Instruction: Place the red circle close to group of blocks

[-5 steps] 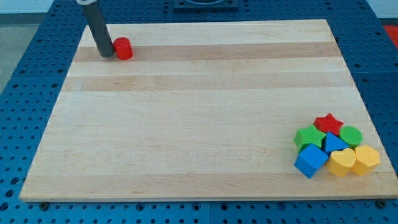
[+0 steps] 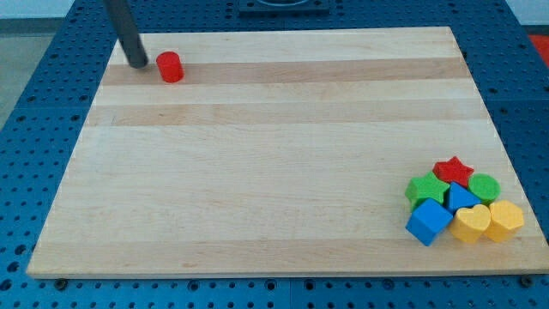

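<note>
The red circle (image 2: 170, 67) stands near the top left corner of the wooden board (image 2: 274, 154). My tip (image 2: 137, 63) is just to its left, a small gap apart, not touching it. The group of blocks sits at the bottom right: a red star (image 2: 453, 169), a green star (image 2: 426, 188), a green circle (image 2: 484, 186), a blue triangle (image 2: 461, 199), a blue cube (image 2: 428, 223), a yellow heart (image 2: 471, 224) and a yellow hexagon (image 2: 505, 220), all packed together.
The board lies on a blue perforated table (image 2: 34, 103) that shows on all sides. A dark fixture (image 2: 281, 5) sits beyond the board's top edge.
My tip has moved back and to the left, away from the red circle, opening a gap. The red circle and the group have not moved.
</note>
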